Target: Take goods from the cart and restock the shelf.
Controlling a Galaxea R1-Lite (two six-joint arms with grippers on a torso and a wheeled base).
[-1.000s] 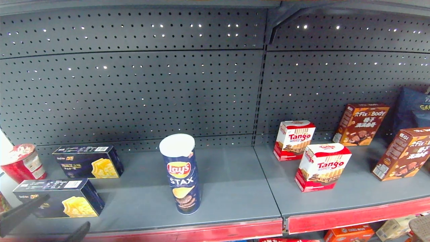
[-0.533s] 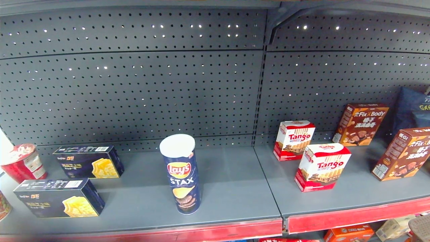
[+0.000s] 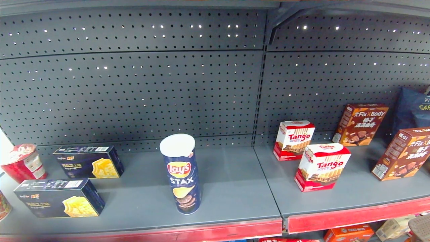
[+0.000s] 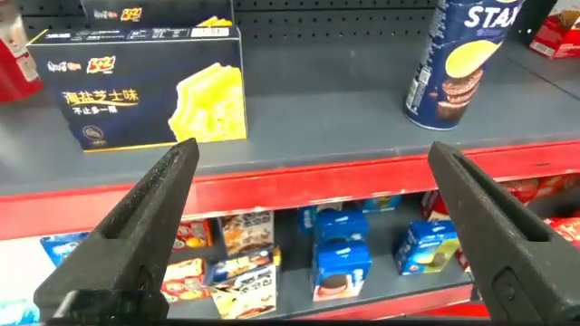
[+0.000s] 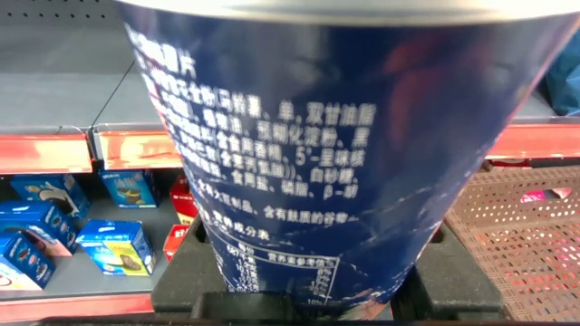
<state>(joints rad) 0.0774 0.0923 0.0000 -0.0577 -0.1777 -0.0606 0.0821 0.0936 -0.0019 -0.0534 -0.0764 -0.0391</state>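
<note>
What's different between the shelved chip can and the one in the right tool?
The dark blue chip can stands free on the grey shelf; the held dark blue can is clamped in the right tool. The shelf can shows its logo, the held can fine print. Both are cylinders.

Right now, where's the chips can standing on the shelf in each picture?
Head view: chips can, upright, mid-shelf.
Left wrist view: chips can, lower part, beyond the left pincer.
Right wrist view: a second can, in the right pincer.
Shared landmark: red shelf edge.
</note>
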